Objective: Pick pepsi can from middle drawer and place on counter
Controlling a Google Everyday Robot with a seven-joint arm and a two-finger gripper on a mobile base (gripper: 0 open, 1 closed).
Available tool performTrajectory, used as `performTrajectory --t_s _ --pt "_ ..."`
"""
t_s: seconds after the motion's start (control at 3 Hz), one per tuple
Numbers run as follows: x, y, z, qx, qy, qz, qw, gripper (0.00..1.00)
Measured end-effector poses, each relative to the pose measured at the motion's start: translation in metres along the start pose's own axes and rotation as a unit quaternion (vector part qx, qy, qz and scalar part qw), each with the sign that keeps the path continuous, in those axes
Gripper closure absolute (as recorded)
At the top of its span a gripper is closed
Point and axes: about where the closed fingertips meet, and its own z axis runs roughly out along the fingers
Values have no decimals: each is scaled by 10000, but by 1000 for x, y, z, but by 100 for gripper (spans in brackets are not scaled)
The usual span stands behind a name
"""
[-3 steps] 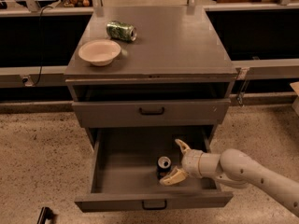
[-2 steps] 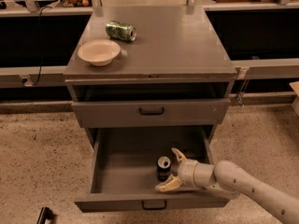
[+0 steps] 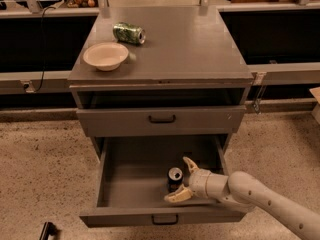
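Advancing, gripper [image 3: 183, 180] (fingers [image 3: 177, 196] spread) now flanks pepsi can [image 3: 174, 174].

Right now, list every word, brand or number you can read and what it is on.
None can be read.
pepsi can in the middle drawer, gripper open around it: print too small.
green can on the counter: print not legible.

- On the counter [image 3: 200, 54], a bowl [image 3: 105, 56] sits front left, with a tipped soda can [image 3: 129, 33] just behind it.
- An upper drawer front [image 3: 161, 120] lies above the open middle drawer [image 3: 135, 184].
- The pepsi can [image 3: 174, 178] stands inside the middle drawer, right of centre.
- The gripper [image 3: 183, 180] is in the drawer to the can's right, one finger spread before the can and one behind.
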Motion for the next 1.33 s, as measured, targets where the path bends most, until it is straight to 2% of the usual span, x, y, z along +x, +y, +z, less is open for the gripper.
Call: performTrajectory --t_s 0.33,0.67,1.0,1.33 --pt "8 -9 9 115 -59 151 9998 0" --pt "19 -12 13 188 -33 267 9995 17" --pt "27 -14 14 243 -24 345 9991 42" --pt "25 -11 18 137 -146 369 9991 66"
